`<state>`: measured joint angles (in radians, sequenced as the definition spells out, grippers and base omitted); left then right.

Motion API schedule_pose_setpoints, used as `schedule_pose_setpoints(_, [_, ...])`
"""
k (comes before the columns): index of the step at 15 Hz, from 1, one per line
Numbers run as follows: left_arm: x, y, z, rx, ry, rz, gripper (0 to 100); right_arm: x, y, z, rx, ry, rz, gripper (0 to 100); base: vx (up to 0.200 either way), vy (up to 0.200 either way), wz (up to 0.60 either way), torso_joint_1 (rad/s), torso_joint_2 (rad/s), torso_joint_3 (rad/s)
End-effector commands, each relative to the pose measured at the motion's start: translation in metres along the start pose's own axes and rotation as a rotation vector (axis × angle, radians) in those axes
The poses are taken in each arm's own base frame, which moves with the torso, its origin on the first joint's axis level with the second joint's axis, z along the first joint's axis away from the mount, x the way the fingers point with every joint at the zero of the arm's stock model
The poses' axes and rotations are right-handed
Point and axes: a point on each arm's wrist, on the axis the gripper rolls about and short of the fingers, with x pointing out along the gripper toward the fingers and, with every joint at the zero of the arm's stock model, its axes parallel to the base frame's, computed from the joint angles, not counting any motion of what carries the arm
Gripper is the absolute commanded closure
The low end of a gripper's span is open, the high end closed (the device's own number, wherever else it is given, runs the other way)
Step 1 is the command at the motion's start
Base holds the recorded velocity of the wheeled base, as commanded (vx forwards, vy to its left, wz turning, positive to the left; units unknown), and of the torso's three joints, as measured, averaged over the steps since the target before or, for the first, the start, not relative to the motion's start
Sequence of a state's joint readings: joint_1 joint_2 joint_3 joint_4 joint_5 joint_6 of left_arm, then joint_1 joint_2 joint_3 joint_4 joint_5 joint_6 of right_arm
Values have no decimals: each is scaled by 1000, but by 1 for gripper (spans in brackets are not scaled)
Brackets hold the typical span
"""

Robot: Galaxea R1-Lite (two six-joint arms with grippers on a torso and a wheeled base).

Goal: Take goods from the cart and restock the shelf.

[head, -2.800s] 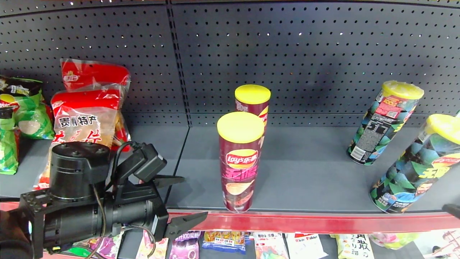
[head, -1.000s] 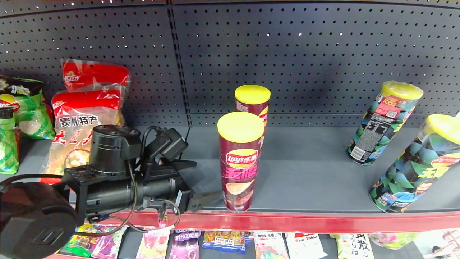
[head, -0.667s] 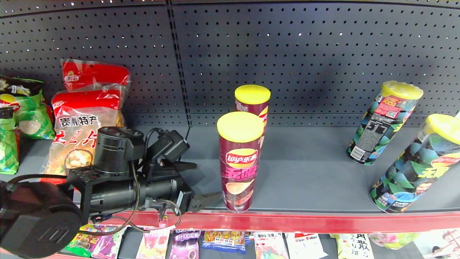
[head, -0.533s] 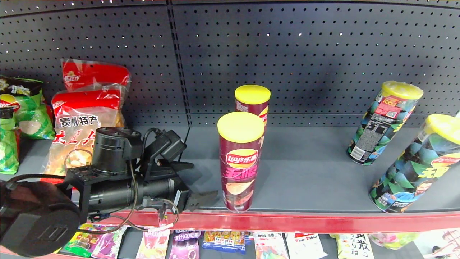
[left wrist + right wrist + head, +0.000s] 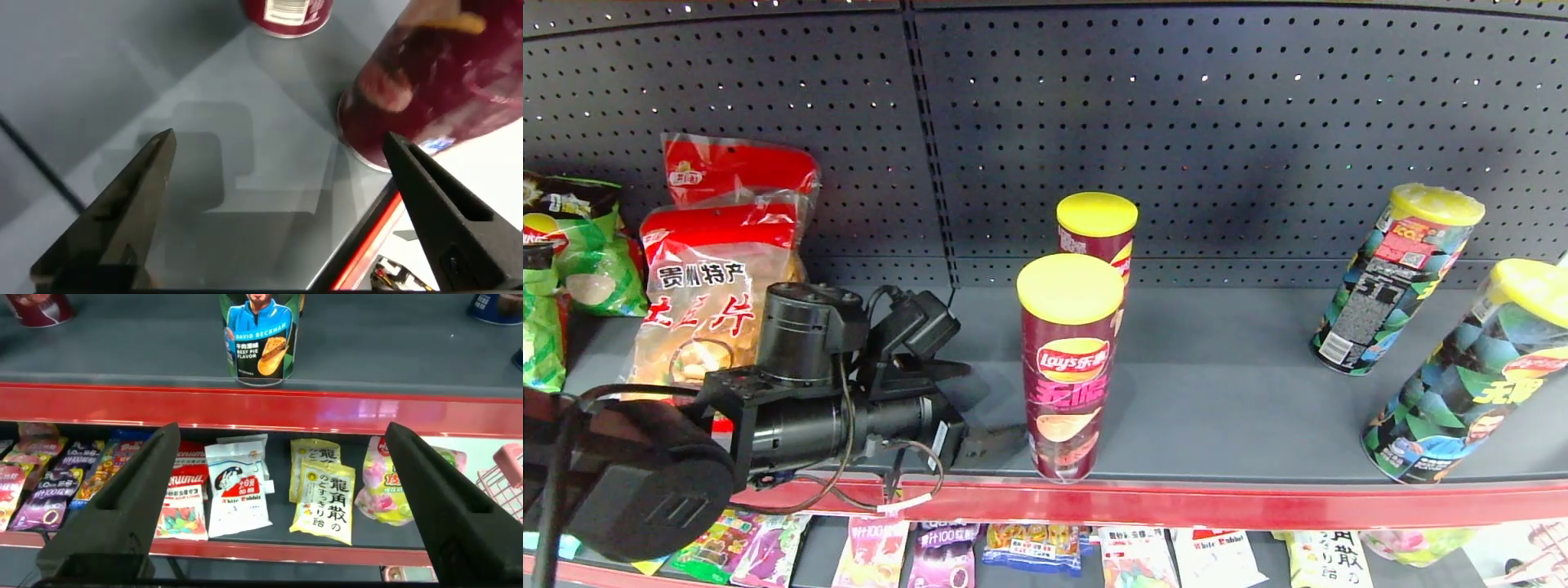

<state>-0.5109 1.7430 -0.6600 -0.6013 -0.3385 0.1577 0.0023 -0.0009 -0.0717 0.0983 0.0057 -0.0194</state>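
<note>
Head view: seemingly between loads, left claw [image 5: 995,402] wide and empty just left of near maroon can [image 5: 1068,367] on shelf [image 5: 1225,392], right claw [image 5: 282,429] wide too.

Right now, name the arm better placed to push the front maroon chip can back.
Left: the left tool, open, is right beside the front maroon chip can; the right tool faces the blue patterned can farther along.
</note>
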Motion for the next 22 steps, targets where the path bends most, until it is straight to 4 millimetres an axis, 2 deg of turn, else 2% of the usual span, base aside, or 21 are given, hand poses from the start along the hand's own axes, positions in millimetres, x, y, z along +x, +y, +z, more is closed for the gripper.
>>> schedule_pose_setpoints(1, [4, 0, -1, 0, 6, -5, 0, 0, 0, 0, -1, 0, 1, 0, 0, 0, 0, 0, 0, 0])
schedule_pose_setpoints(22, [22, 4, 10, 13, -14, -13, 0, 0, 0, 0, -4, 0, 0, 0, 0, 0, 0, 0, 0, 0])
